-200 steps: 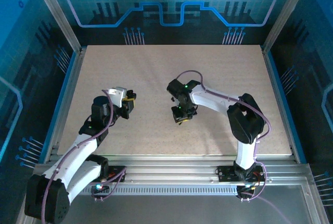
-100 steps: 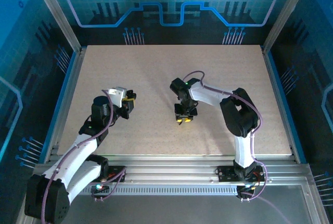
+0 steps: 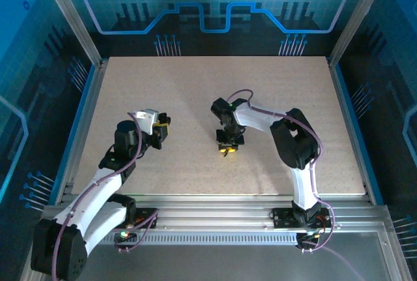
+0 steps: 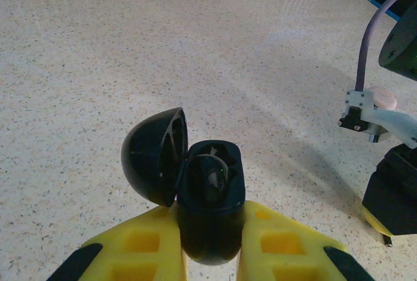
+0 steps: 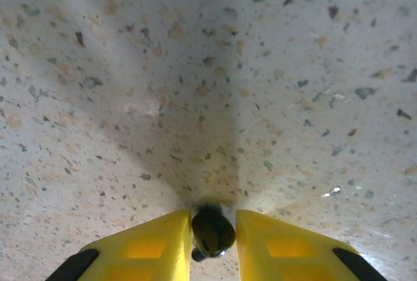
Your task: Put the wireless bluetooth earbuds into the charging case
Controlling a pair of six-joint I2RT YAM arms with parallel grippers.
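Observation:
My left gripper point(image 3: 161, 124) is shut on a small black charging case point(image 4: 210, 190), held upright between its yellow fingers point(image 4: 140, 248). The case's lid point(image 4: 154, 157) hangs open to the left. One dark earbud point(image 4: 213, 175) sits inside one socket. At the table's middle my right gripper point(image 3: 228, 148) points straight down at the speckled tabletop. In the right wrist view its jaws point(image 5: 214, 219) are shut on a black earbud point(image 5: 212, 232), pressed by both yellow fingers, right at the table surface.
The speckled beige tabletop point(image 3: 195, 92) spreads around both grippers. Part of the right arm point(image 4: 391, 183) shows at the right edge of the left wrist view, a short way from the case. Blue-lit enclosure walls and metal rails point(image 3: 215, 203) border the table.
The right arm has folded in and its gripper has dropped slightly toward the table, jaws narrowing on the black earbud. The left arm and case have stayed still.

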